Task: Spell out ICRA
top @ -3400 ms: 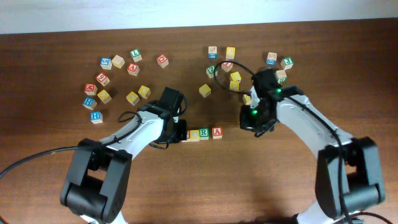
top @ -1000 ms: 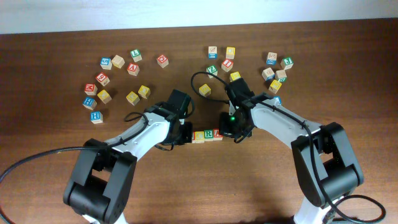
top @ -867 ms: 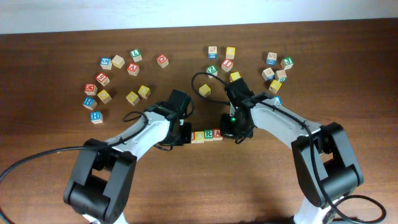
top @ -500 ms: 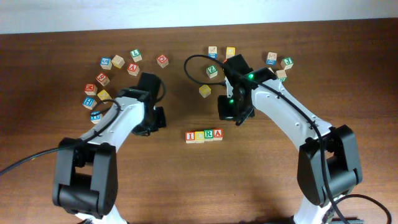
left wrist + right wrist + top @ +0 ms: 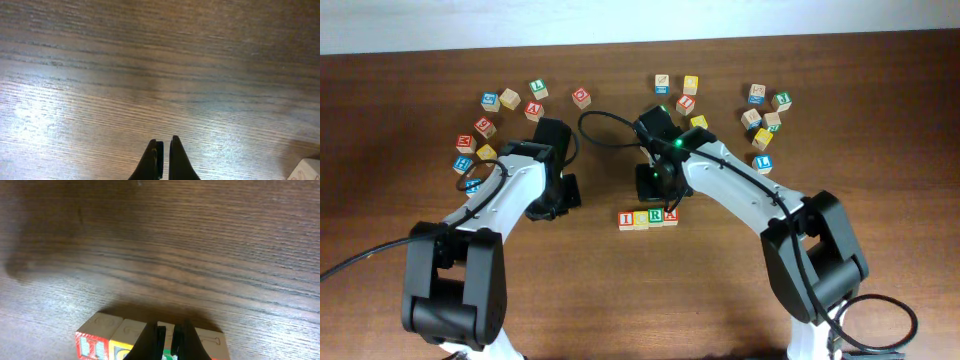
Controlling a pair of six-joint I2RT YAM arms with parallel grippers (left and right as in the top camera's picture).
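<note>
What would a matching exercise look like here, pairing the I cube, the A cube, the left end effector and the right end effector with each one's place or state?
Column one:
1. red I cube
2. red A cube
3. left end effector
4. right end effector

Column two:
a. shut, right at the row of cubes
b. right end of the row, seen from overhead
c. shut, over the table, apart from the row
d. left end of the row, seen from overhead

Pairs: 1-d, 2-b, 3-c, 4-a.
</note>
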